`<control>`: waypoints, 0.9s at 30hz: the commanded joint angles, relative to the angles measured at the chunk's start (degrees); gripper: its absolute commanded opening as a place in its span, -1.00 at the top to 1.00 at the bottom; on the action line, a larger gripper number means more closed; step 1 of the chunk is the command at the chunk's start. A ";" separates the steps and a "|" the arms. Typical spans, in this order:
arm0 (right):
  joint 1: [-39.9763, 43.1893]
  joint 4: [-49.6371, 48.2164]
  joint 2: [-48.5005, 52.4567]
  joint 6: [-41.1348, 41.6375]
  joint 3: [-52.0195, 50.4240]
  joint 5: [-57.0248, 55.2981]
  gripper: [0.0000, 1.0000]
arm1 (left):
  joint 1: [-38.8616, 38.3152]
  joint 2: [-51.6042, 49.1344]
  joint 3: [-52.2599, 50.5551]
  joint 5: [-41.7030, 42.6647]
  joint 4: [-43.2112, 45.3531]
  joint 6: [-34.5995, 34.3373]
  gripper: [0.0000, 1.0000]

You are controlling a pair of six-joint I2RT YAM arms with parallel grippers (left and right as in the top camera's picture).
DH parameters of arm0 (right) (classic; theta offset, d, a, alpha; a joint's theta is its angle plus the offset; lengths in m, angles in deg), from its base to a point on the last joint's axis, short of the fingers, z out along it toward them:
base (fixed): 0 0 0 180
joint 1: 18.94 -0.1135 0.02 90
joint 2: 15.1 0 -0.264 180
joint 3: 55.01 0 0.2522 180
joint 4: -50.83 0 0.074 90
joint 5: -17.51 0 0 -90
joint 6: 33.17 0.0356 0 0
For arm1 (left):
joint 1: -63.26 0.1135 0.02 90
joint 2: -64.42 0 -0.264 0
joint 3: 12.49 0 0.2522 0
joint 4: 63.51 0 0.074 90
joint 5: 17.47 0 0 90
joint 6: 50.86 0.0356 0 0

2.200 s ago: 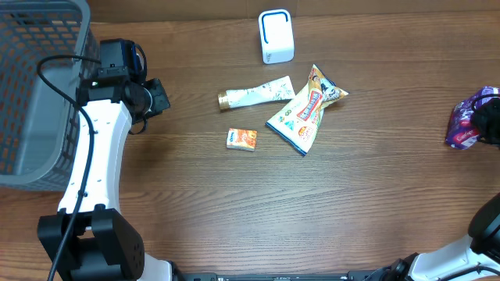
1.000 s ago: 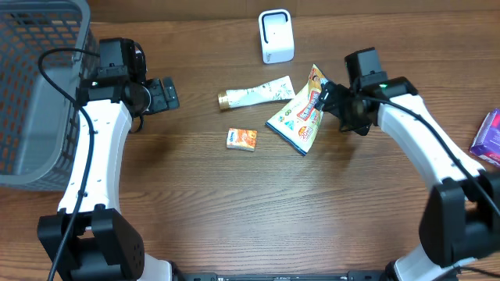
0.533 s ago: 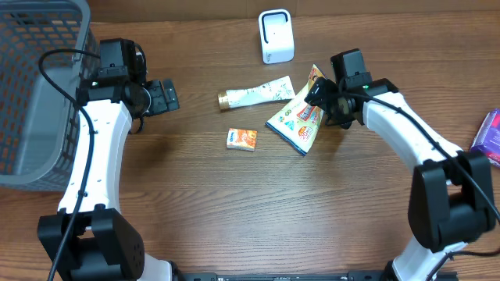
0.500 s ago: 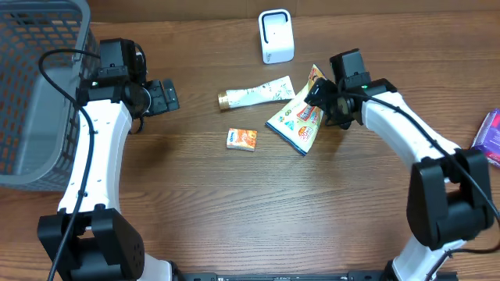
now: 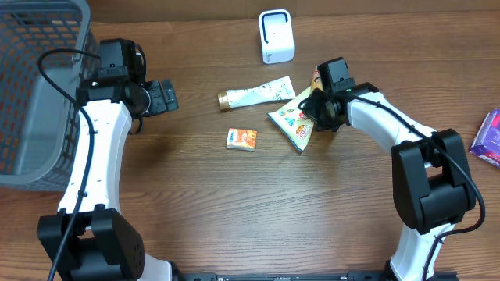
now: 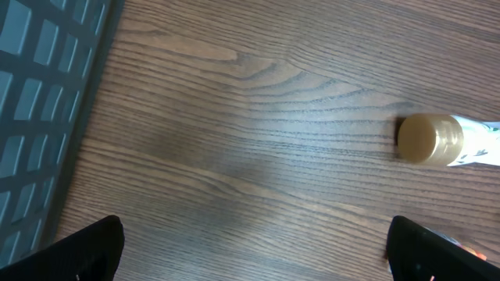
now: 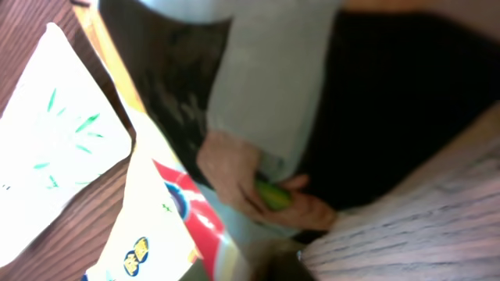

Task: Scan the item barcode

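Overhead | right gripper is pinching the snack bag by its middle, jaws closed on it | bag is lying beside the tube, near the scanner | left gripper is hovering, jaws spread wide

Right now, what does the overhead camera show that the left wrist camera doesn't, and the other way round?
Only overhead: the white scanner, the small orange box, the purple packet, and the right pincer shut on the snack packet. Only left wrist: nothing new, just a close look at the gold cap of the tube. Both: the wooden table, the grey basket, the tube, and the open left pincer.
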 commanded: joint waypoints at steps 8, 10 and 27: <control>0.33 15.74 -7.41 3.02 4.17 19.19 0.93 | -0.02 1.40 1.27 -0.90 -0.72 1.55 -0.99; 1.79 21.07 -10.43 3.17 4.48 30.86 0.93 | -0.02 1.40 1.27 -0.87 -1.29 1.53 -1.00; 4.52 49.05 -12.81 18.27 4.42 64.65 0.93 | -0.02 1.40 1.27 -0.37 -6.25 -0.74 -1.00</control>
